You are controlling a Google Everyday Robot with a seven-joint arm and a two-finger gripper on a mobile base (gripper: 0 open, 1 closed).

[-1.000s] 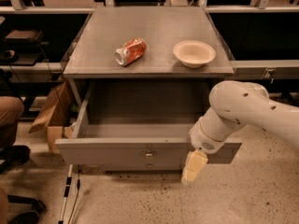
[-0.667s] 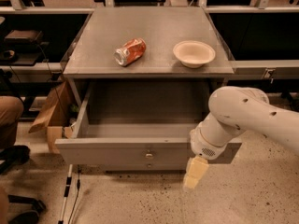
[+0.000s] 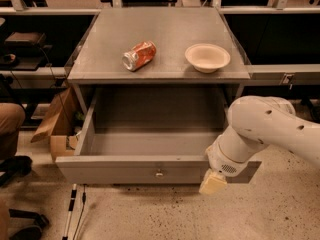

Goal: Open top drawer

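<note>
The top drawer [image 3: 125, 171] of the grey cabinet is pulled far out toward me, and its inside shows empty. Its flat front panel carries a small round metal knob [image 3: 159, 173] at centre. My white arm comes in from the right, and the gripper [image 3: 212, 183] hangs in front of the right end of the drawer's front panel, to the right of the knob. Only a cream fingertip [image 3: 212, 183] shows below the wrist. The two lower drawers are hidden under the open one.
On the cabinet top [image 3: 160, 34] lie a crushed red can [image 3: 138, 55] and a cream bowl [image 3: 207, 57]. A cardboard box [image 3: 57, 121] leans at the cabinet's left. A person's knee [image 3: 9, 126] and shoe are at the left edge. Dark desks flank the cabinet.
The arm and gripper have drawn closer to the right end of the drawer's front panel. The drawer has stayed open.
</note>
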